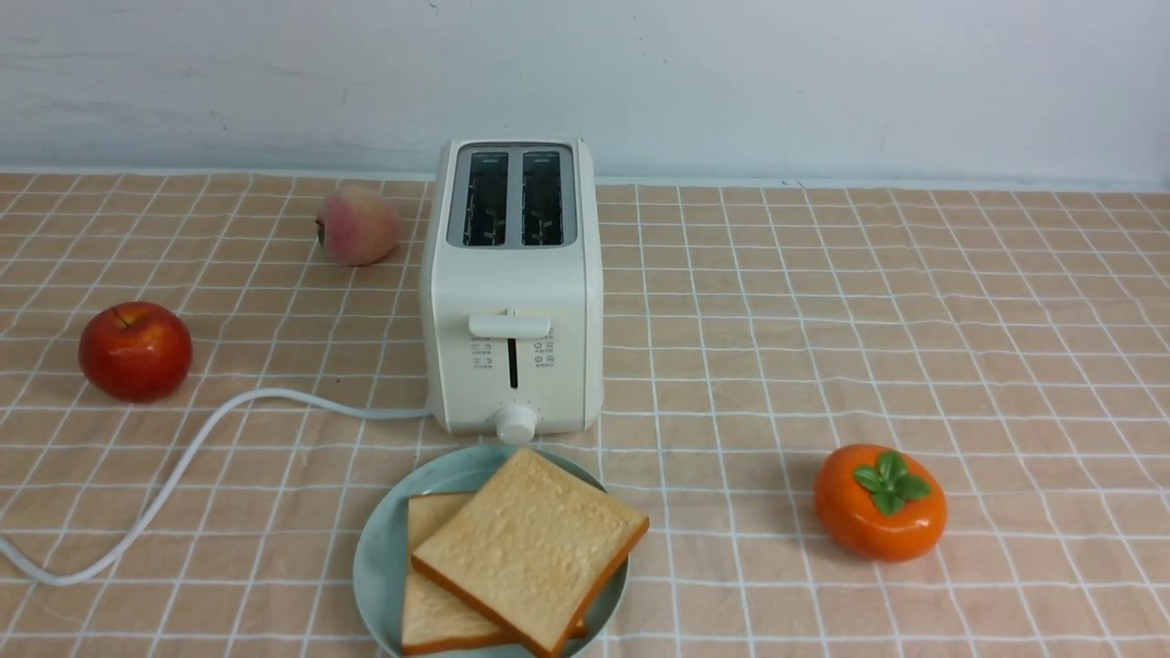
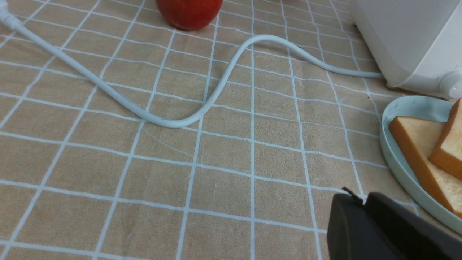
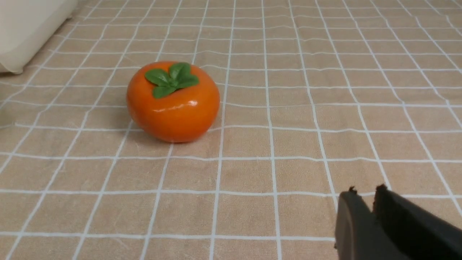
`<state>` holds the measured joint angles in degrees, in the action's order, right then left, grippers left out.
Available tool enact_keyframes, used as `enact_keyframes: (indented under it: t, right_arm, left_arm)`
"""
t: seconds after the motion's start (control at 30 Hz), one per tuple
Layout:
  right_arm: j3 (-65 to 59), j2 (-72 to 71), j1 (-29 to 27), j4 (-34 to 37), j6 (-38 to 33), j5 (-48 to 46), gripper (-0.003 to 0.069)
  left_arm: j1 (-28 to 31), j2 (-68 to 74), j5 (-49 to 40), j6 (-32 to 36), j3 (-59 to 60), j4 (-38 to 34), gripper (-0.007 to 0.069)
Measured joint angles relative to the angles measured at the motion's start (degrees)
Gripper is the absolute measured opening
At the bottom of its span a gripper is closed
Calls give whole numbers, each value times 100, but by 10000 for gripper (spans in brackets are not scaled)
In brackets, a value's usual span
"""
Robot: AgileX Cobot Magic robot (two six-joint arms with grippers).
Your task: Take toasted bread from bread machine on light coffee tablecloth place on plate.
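Both toast slices (image 1: 526, 548) lie overlapped on the plate (image 1: 384, 548) at the desk's near edge, the toaster (image 1: 512, 292) empty; the left pincer, clenched and empty, could snag the cord (image 2: 173, 121) on moving.

We see only gripper tips. Left gripper (image 2: 355, 202): matte black fingers (image 2: 389, 231), smooth plastic-looking, rounded edges, small nub on the tip, entering at 5 o'clock of its wrist frame. Right gripper (image 3: 364, 193): same matte black fingers (image 3: 355, 231), two pointed nubs on top, thin dark seam between, also at 5 o'clock.
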<state>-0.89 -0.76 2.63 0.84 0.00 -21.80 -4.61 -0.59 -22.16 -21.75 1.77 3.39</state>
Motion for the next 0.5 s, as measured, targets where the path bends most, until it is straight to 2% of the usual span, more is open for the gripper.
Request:
enact_keyframes:
  t: [0.5]
  right_arm:
    - [0, 0, 0, 0, 0, 0, 108]
  left_arm:
    - [0, 0, 0, 0, 0, 0, 56]
